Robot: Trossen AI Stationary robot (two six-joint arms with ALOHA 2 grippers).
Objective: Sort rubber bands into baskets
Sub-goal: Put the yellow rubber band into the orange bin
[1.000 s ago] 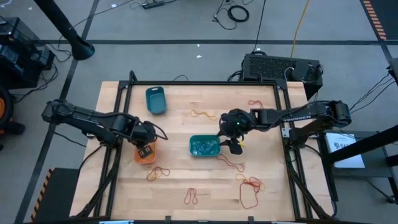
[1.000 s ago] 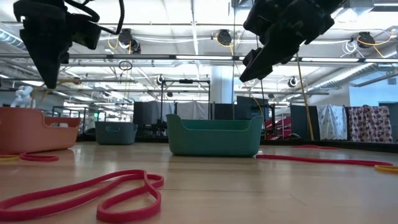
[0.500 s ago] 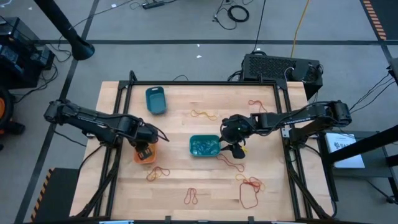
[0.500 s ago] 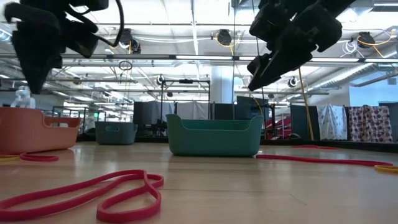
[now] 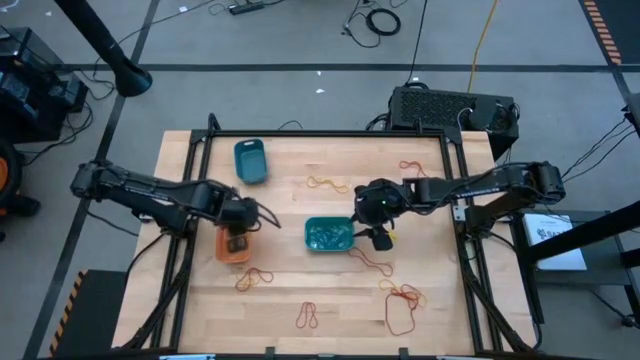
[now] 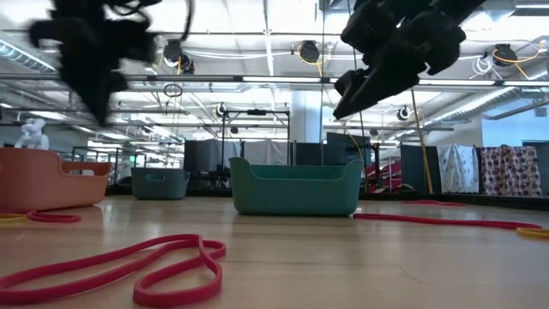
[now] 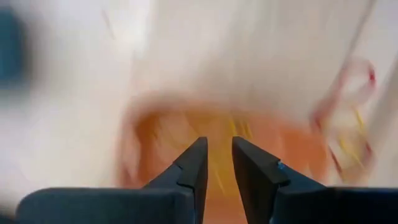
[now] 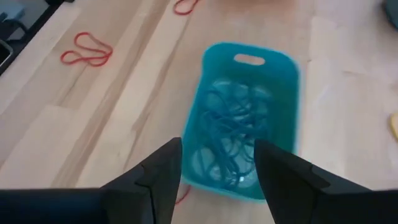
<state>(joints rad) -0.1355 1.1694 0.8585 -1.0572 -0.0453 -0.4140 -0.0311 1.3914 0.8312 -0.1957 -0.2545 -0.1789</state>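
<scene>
Right gripper [image 5: 381, 238] hangs just right of the teal basket [image 5: 328, 235] of blue-green bands, fingers wide and empty, left gripper [image 5: 237, 243] nearly closed over the orange basket [image 5: 233, 252]; I'd drop low onto the red band [image 5: 372, 261] before pinching.

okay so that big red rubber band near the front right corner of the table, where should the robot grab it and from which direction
Probably from straight above. The big red rubber band lies flat on the table as a wide open loop, so one single strand along its outer curve, away from the tangle of red and yellow bands at its far end, is likely the cleanest pinch. The right end effector, open beside the teal basket, is nearest.
</scene>
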